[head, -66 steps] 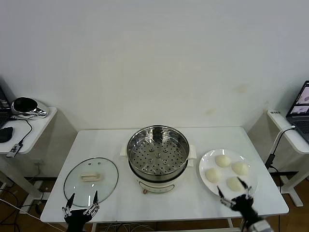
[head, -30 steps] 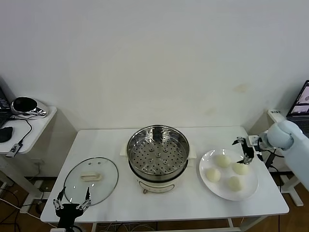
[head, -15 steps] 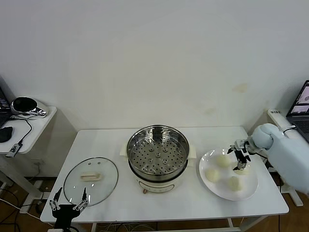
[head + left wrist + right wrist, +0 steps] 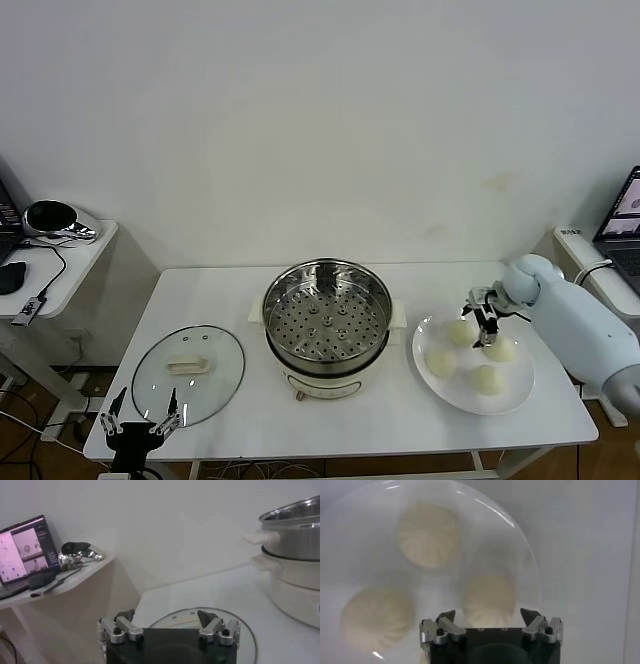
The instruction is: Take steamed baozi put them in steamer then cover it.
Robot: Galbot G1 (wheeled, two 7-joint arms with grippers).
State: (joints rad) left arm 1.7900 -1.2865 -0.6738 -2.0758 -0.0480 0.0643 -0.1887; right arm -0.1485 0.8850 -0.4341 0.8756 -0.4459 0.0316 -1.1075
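The steamer (image 4: 327, 328) stands in the middle of the white table (image 4: 250, 425), and its perforated tray holds nothing. To its right, a flat white plate (image 4: 508, 395) carries the four steamed baozi (image 4: 441, 362), all lying close together. The right gripper (image 4: 482, 325) hangs over the far part of this plate, between two of the buns; its fingers are spread and grasp nothing, though the right wrist view shows one bun directly under them. The cover (image 4: 188, 373) lies flat on the table to the left of the steamer, handle up. The left gripper (image 4: 139, 425) waits at the near edge of the table, just beside the cover, fingers apart and holding nothing. A side table (image 4: 70, 262) at the far left bears a shiny object that I cannot identify. In the right wrist view only three buns appear, and the near one is partly hidden by the gripper body.
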